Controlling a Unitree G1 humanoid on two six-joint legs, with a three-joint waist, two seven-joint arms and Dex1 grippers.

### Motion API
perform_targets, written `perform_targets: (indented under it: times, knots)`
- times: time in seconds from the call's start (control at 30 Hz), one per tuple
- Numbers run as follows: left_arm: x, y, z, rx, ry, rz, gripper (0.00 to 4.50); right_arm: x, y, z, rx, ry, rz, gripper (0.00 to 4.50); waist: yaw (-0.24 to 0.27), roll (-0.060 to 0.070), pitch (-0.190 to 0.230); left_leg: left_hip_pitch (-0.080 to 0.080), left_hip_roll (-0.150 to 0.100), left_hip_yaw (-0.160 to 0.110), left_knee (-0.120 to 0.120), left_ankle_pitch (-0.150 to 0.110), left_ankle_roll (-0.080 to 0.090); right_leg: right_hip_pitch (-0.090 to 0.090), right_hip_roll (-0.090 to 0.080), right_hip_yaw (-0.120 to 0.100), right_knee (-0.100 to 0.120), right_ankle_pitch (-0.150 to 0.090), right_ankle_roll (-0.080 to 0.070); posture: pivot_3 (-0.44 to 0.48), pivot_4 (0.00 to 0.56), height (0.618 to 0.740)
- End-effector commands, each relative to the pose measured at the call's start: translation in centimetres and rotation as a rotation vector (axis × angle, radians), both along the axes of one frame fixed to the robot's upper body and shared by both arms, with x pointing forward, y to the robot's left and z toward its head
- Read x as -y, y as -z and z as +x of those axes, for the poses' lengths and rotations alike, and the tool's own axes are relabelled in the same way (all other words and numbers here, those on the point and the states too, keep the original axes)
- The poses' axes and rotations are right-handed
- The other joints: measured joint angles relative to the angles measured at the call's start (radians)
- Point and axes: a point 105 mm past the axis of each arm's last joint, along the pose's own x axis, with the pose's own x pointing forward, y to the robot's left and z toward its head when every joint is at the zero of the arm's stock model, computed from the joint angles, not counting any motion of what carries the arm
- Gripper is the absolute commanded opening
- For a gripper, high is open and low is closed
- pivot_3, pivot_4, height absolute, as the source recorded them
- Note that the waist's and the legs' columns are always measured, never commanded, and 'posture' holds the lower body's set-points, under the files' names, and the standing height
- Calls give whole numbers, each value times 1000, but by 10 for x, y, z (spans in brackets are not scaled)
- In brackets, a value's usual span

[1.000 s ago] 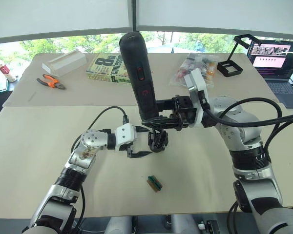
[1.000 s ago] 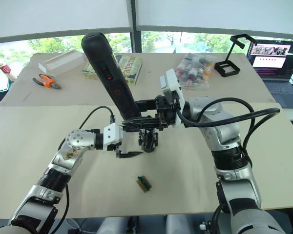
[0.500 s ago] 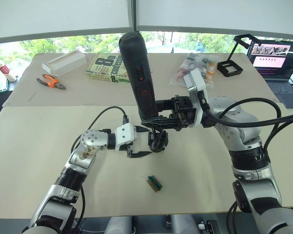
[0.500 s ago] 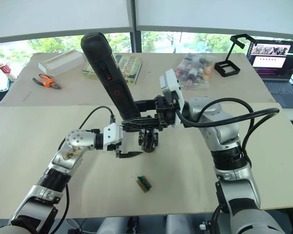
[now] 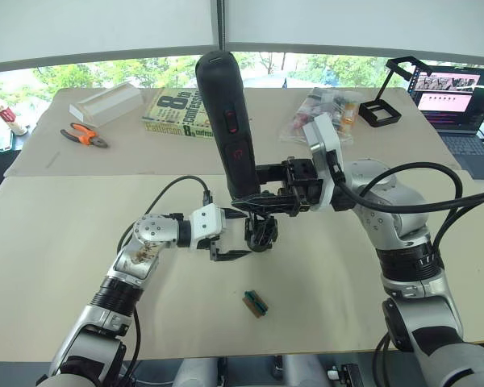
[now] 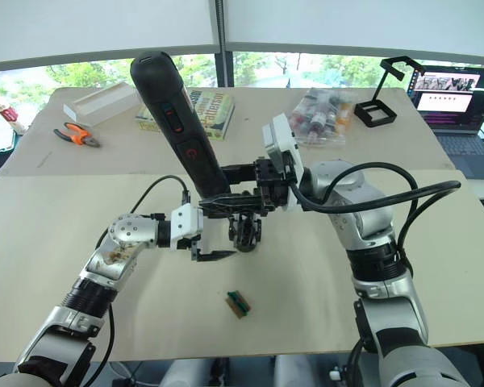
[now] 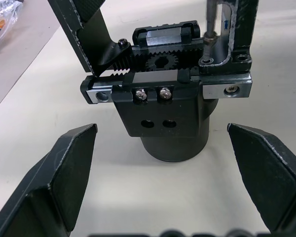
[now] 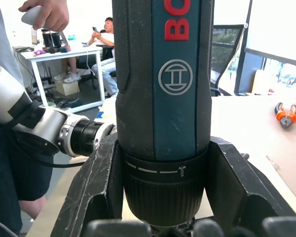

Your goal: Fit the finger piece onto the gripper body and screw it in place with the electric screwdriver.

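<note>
While splayed, left fingers (image 7: 64, 182) flank the gripper body (image 7: 167, 116).

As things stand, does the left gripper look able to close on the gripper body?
Probably yes: the left gripper is open, its fingers either side of the gripper body, with bare table between.

Bright daylight from rear windows, soft shadows – wrist backgrounds blurred

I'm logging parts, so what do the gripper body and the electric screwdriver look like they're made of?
The gripper body looks like matte black plastic with toothed racks, silvery metal end blocks and shiny screws. The electric screwdriver seems to have a dark, slightly textured plastic or rubbery casing with red lettering.
</note>
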Motion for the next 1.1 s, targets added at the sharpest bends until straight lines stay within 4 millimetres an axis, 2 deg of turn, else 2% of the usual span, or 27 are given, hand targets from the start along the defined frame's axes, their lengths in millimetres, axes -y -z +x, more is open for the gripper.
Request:
perform_targets:
  times: [0.03,1.1]
  knots:
    - [4,-12,0,51,21,-17,4500,2,-14,-6,79,-19,30,1897,0,0,0,0,0,0,0,0,0,0,0,0,0,0,0,0,150,740]
    - [4,-15,3,59,19,-18,4500,1,-10,-8,63,-20,28,1897,0,0,0,0,0,0,0,0,0,0,0,0,0,0,0,0,150,740]
